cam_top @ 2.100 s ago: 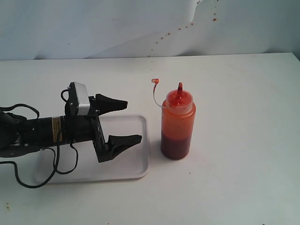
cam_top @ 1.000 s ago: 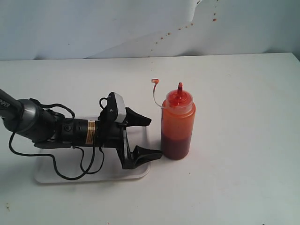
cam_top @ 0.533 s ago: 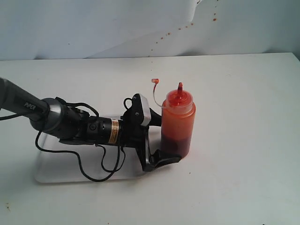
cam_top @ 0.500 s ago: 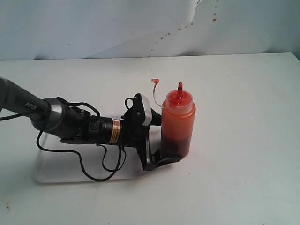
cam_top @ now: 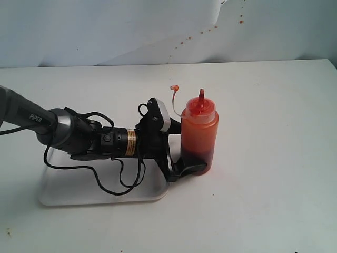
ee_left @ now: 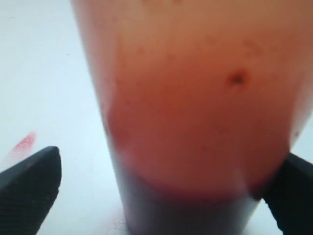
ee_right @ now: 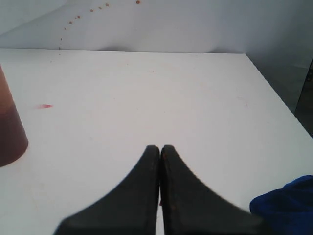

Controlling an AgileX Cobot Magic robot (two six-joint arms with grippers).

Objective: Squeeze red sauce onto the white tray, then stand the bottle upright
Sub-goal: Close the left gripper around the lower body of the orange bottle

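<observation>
**Left of frame, exterior view.** The left arm (cam_top: 68, 134) lies low across the white tray (cam_top: 79, 196). The tray sits flat on the tabletop (cam_top: 274, 158) in the lower left.

**Centre of frame.** The left gripper (cam_top: 184, 152) is at the base of the bottle (cam_top: 200, 129). Its fingers are spread wide, one on each side of the lower body.
- In the left wrist view, one finger (ee_left: 29, 188) stands clear of the bottle wall, with tabletop showing between them.
- The other finger (ee_left: 293, 188) is just beside the wall. Contact there cannot be determined.

**Bottle.** It stands upright on the tabletop, off the tray and near the tray's right edge. The nozzle cap (cam_top: 201, 100) points up. The tethered tip cap (cam_top: 174, 89) is off the nozzle, to its upper left. The red sauce (cam_top: 196, 158) fills the lowest part of the bottle.

**Upper right of centre.** Red specks (cam_top: 202, 31) mark the backdrop.

**Right wrist view.** The right gripper (ee_right: 160, 149) has its fingers pressed together with nothing between them. It is above the tabletop, well apart from the bottle. A blue item (ee_right: 288, 205) of unclear kind lies near this gripper.
</observation>
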